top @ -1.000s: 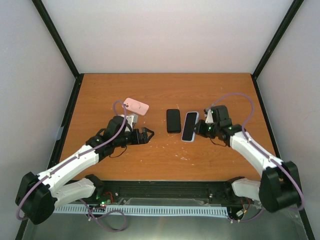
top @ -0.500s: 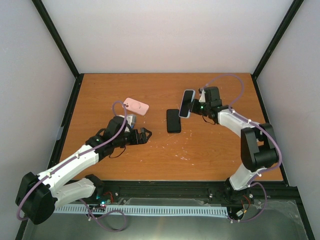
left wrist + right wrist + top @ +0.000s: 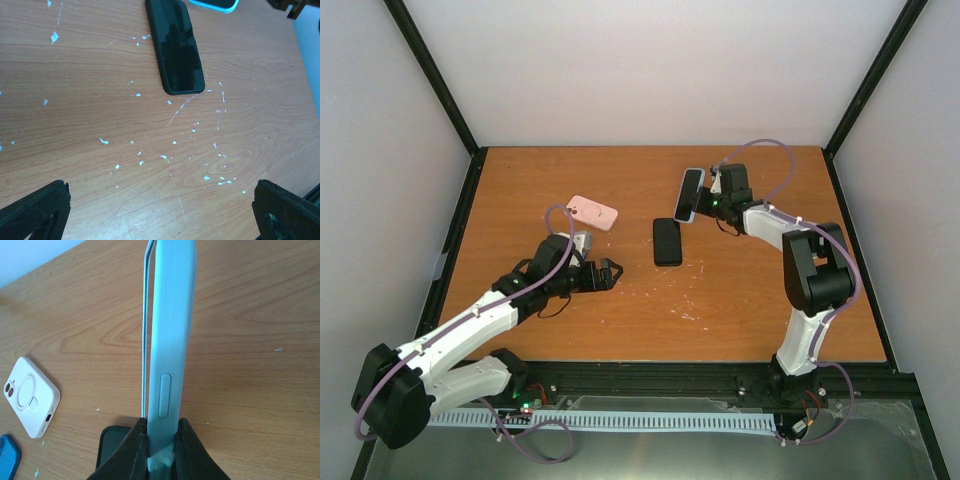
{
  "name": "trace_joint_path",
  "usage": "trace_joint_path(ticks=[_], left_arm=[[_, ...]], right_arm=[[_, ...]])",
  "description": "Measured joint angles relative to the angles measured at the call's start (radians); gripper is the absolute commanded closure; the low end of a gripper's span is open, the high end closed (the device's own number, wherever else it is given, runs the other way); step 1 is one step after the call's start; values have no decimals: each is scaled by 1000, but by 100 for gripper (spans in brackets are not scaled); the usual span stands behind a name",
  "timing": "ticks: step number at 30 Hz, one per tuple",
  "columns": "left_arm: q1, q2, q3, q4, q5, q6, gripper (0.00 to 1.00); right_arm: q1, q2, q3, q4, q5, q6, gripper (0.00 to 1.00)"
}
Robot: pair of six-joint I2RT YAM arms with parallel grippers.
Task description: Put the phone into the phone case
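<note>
Blue case (image 3: 690,194) carried back, right jaws pinching it, left jaws spread, phone (image 3: 667,241) outside

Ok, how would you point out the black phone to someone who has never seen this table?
On the wooden table, look near the middle. The black phone lies flat there, untouched. Unlike the pink case to its left and the pale blue case pinched on edge in the right hand, it is plain black.

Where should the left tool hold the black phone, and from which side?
Probably across its long edges near the middle, from above: the black phone lies flat on the table, so only its thin sides offer the left tool opposing faces.
</note>
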Motion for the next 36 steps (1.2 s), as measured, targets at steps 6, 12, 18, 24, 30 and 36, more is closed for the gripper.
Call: trace_joint_path(ticks=[6, 12, 18, 24, 30, 36], left_arm=[[3, 7, -4, 1, 0, 0, 1], [6, 10, -4, 1, 0, -1, 0], [12, 5, -4, -6, -4, -1, 0], [31, -7, -4, -38, -39, -2, 1], [70, 10, 3, -68, -72, -7, 1], [92, 84, 48, -108, -129, -6, 1]], right_arm=[[3, 16, 14, 2, 14, -3, 97], [5, 4, 26, -39, 13, -8, 97], [4, -43, 38, -169, -6, -28, 97], [-4, -136, -21, -243, -62, -66, 97], [-23, -163, -74, -327, -126, -118, 97], [-63, -144, -79, -381, -175, -151, 91]])
